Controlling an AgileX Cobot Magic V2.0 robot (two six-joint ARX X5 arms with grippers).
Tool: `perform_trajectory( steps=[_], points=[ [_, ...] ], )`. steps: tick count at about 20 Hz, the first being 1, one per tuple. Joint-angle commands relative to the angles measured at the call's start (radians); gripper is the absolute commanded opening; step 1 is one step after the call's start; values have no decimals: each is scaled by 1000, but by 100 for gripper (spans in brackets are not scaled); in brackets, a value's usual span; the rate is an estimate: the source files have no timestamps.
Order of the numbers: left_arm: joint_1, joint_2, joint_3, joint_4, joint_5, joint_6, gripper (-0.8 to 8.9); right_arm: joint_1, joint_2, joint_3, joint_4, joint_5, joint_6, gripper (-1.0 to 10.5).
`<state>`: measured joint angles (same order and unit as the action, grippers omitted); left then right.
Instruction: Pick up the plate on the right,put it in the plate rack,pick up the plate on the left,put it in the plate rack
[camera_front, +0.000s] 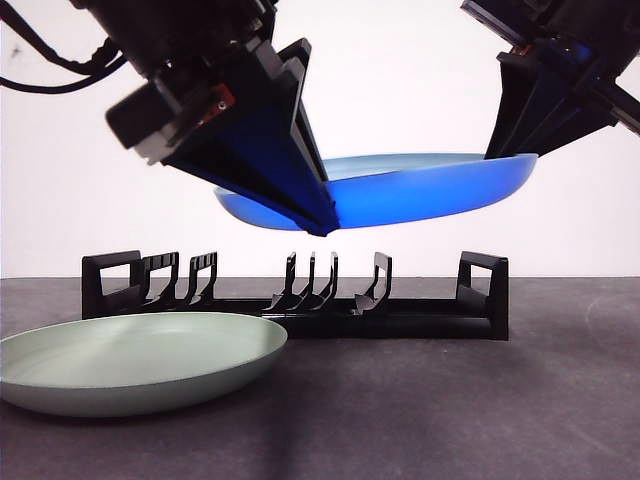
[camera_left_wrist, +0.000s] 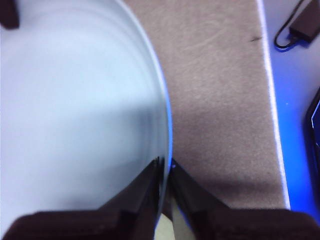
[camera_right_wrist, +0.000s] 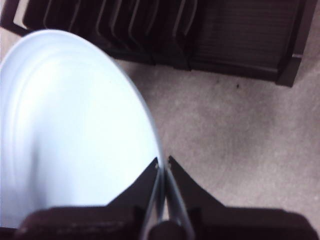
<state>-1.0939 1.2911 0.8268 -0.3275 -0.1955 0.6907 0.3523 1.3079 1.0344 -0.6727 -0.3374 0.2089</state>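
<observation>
The blue plate (camera_front: 430, 190) hangs almost level in the air above the black plate rack (camera_front: 300, 300), held at two spots on its rim. In the left wrist view my left gripper (camera_left_wrist: 165, 166) is shut on the plate's edge (camera_left_wrist: 75, 110). My right gripper (camera_right_wrist: 162, 162) is likewise shut on the plate's rim (camera_right_wrist: 75, 130), with the rack (camera_right_wrist: 225, 35) on the table beyond it. In the front view one dark gripper (camera_front: 325, 225) clamps the near rim and another (camera_front: 512, 152) the right end. The pale green plate (camera_front: 140, 360) lies flat at the front left.
The rack's dividers (camera_front: 310, 280) stand upright with nothing in them, and a looped handle (camera_front: 485, 285) closes each end. In the left wrist view a cable and adapter (camera_left_wrist: 300, 32) lie beyond the table's edge.
</observation>
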Motion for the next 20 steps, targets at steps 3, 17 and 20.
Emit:
perform_trajectory(
  steps=[3,17,20],
  points=[
    [4,2,0,13,-5,-36,-9,-8,-23,11,16,5,-1,115],
    [156,-116,0,253,82,-595,-9,-58,-177,55,246,191,8,220],
    [307,-165,1,322,246,-686,-9,-59,-177,55,245,190,8,219]
  ],
)
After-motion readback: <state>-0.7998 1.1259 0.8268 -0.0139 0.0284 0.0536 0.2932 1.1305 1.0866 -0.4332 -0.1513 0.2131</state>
